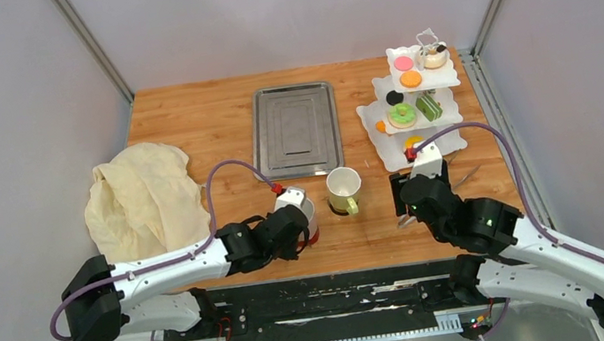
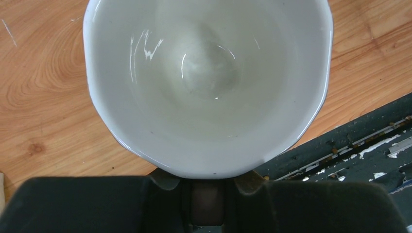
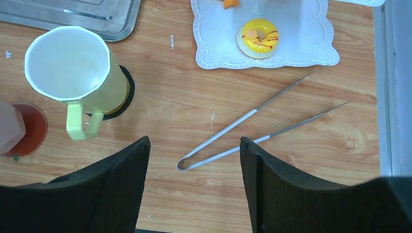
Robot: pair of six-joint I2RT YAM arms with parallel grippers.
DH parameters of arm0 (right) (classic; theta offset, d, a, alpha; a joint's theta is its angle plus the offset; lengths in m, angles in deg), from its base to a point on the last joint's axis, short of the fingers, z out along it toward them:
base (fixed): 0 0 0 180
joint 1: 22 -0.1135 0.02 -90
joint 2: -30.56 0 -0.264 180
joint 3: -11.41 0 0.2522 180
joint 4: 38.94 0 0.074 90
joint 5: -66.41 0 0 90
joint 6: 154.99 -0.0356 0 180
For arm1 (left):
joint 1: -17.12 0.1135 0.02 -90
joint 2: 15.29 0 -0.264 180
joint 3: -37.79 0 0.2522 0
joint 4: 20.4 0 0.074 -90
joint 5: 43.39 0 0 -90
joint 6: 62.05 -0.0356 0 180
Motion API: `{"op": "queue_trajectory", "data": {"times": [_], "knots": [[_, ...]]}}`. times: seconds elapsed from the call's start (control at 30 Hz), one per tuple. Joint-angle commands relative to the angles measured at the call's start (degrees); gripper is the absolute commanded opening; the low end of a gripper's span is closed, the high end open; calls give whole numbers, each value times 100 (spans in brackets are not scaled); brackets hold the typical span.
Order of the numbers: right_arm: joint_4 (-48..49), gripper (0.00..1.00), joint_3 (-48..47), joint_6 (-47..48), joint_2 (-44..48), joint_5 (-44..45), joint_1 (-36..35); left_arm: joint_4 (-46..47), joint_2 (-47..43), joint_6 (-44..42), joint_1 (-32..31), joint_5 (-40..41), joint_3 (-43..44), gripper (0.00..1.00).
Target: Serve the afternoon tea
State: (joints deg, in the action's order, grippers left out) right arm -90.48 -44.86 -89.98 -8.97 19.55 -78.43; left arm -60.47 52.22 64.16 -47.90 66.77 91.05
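The tongs (image 3: pixel 252 111) lie right under the right tool (image 3: pixel 193 145), and the left tool (image 1: pixel 299 223) has the white mug (image 2: pixel 209 73)

On the table (image 1: pixel 210 112), the stand (image 1: pixel 386 150) is at 12 o'clock from the right tool in the top view. The left tool is clamped on the white mug, on or just over the red coaster (image 3: pixel 36 128) (can't tell which), at 9 o'clock from the yellow mug (image 3: pixel 68 63). The right tool is spread wide and empty. The tongs run 8 to 2 o'clock with the joined end between its fingers, so I'd say the right arm is the nearer one.
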Motion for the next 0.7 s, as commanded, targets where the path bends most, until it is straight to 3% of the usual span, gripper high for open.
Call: {"op": "queue_trajectory", "data": {"times": [0.0,0.5,0.67], "knots": [[-136,67,58,-154,88,162,53,251,-102,60,-35,428,98,0],[-141,67,93,-111,18,218,53,616,141,349,-134,330,-310,0],[-32,69,68,48,-64,162,52,551,53,439,-143,360,-429,21]]}}
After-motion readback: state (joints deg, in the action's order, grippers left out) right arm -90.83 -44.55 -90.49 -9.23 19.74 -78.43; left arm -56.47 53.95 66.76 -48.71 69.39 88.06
